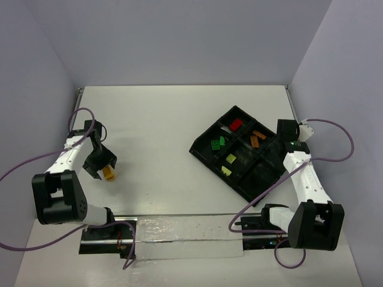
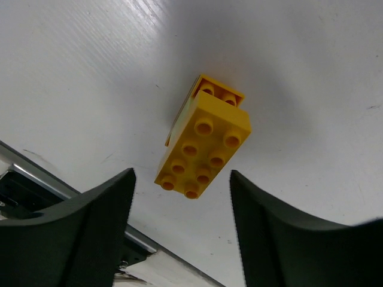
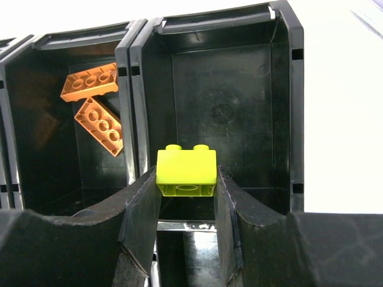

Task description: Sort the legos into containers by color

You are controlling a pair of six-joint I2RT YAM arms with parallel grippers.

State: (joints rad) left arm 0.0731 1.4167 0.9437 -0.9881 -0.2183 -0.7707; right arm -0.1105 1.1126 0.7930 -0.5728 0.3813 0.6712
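A yellow lego pair (image 2: 203,143), stacked, lies on the white table; it also shows in the top view (image 1: 109,174). My left gripper (image 2: 181,191) is open just above it, one finger on each side, not touching; in the top view the left gripper (image 1: 102,167) is at the table's left. My right gripper (image 3: 186,197) is shut on a pale yellow-green lego (image 3: 186,172) and holds it over a bare compartment (image 3: 239,89) of the black tray (image 1: 203,149). In the top view the right gripper (image 1: 281,146) is at the tray's right end, its brick hidden.
The tray holds a red lego (image 1: 236,124), orange legos (image 1: 258,136), green legos (image 1: 216,142) and yellow-green legos (image 1: 228,164) in separate compartments. Two orange legos (image 3: 96,98) lie in the compartment left of my right gripper. A metal rail (image 1: 179,230) runs along the near edge.
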